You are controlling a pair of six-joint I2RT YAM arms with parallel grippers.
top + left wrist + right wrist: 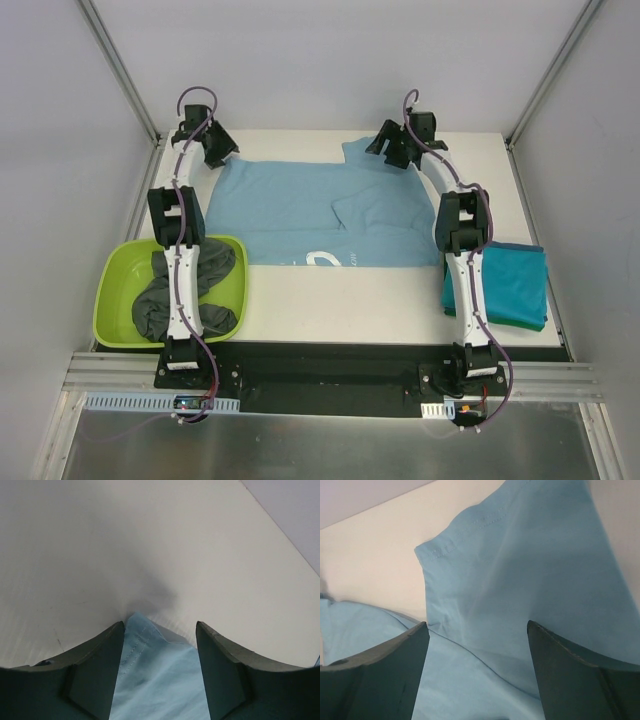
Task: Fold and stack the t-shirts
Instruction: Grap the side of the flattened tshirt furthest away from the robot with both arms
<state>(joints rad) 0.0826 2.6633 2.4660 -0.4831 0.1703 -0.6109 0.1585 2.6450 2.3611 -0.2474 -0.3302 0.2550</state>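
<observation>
A light blue t-shirt with a white print near its front hem lies spread over the far half of the table. My left gripper is at its far left corner. In the left wrist view that stitched corner sits between the left gripper's parted jaws, which stand open. My right gripper is over the far right sleeve, open. The sleeve lies below and between the right gripper's wide-set fingers. A folded teal t-shirt rests at the right edge. A dark grey t-shirt lies crumpled in the tub.
The lime-green tub sits at the near left, under the left arm. The white table is walled by grey panels and metal posts at the back and sides. The right arm runs over the teal t-shirt's left edge.
</observation>
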